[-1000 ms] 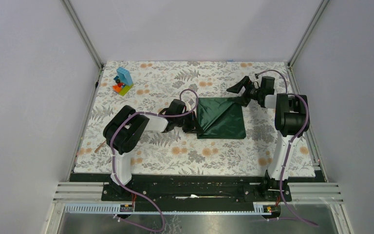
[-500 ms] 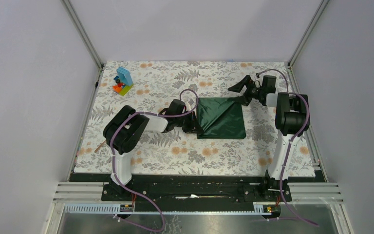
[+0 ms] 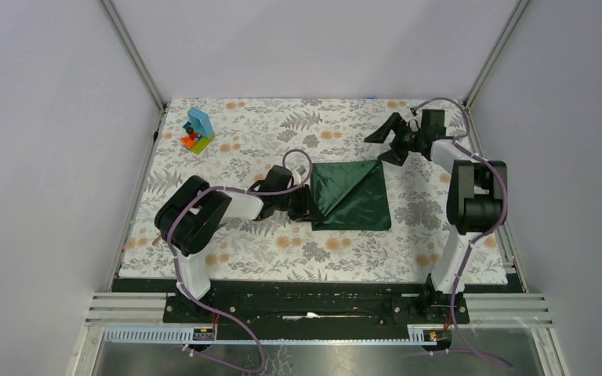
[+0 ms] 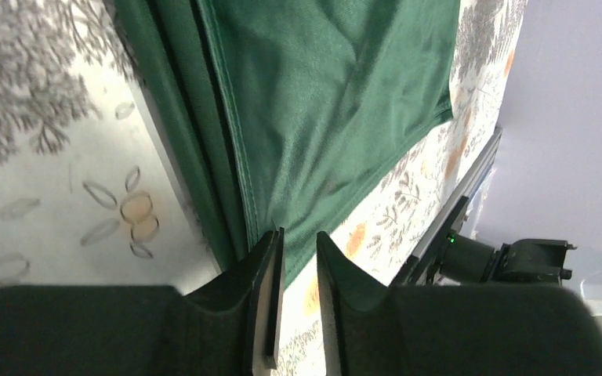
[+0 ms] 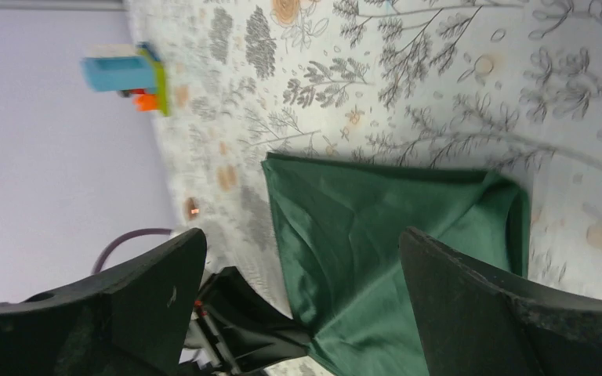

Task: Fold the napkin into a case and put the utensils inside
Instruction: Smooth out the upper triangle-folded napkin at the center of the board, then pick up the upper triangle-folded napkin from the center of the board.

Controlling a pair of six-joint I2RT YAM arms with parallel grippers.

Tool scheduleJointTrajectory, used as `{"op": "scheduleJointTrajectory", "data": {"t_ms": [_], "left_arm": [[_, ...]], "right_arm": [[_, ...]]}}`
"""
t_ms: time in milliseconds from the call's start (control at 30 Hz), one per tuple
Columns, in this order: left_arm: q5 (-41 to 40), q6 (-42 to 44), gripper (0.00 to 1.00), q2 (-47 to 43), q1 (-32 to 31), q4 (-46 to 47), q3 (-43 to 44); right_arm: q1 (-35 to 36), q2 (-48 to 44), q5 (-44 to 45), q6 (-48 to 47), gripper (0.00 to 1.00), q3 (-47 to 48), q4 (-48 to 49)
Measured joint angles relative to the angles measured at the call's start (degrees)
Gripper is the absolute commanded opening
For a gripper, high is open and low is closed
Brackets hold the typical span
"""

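Note:
The dark green napkin (image 3: 350, 196) lies folded into a rough square with a diagonal flap on the floral table covering (image 3: 282, 117). It also shows in the left wrist view (image 4: 329, 94) and the right wrist view (image 5: 384, 235). My left gripper (image 3: 307, 205) lies low at the napkin's left edge, its jaws nearly together, opening at the cloth edge. My right gripper (image 3: 388, 137) is open and empty, raised beyond the napkin's far right corner (image 5: 302, 235). The tip of a wooden utensil shows by my left arm.
A colourful toy block stack (image 3: 197, 131) stands at the far left of the table and also shows in the right wrist view (image 5: 125, 74). Metal frame posts and grey walls close in the table on three sides.
My right gripper has risen a little near the napkin's far right corner. My left arm has pulled back to the left, and the napkin slid slightly left with it.

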Motion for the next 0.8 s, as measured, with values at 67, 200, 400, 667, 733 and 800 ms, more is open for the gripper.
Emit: {"op": "scheduleJointTrajectory", "data": {"t_ms": [67, 200, 400, 667, 733, 800], "left_arm": [[-0.04, -0.74, 0.39, -2.03, 0.00, -1.05, -1.01], [-0.02, -1.77, 0.54, -8.79, 0.02, -3.69, -2.36], [-1.27, -0.72, 0.62, -28.68, 3.65, -8.76, -5.25], [-9.03, 4.00, 0.69, -56.17, 16.70, -24.81, -11.43], [-10.43, 5.29, 0.70, -59.89, 16.70, -28.13, -11.45], [-11.21, 6.12, 0.70, -61.81, 16.70, -30.38, -11.56]], "right_arm": [[2.56, -5.64, 5.79, -3.74, 1.00, 0.50, -7.19], [11.52, -14.14, 21.40, -10.03, 1.00, 3.69, -19.45], [28.52, -20.04, 39.82, -11.96, 0.88, 1.01, -30.38], [44.37, -13.16, 52.96, -8.17, 0.49, 4.59, -41.51], [46.66, -10.14, 54.58, -7.61, 0.49, 7.50, -43.12], [48.41, -7.87, 55.36, -7.08, 0.48, 9.64, -44.26]]}}
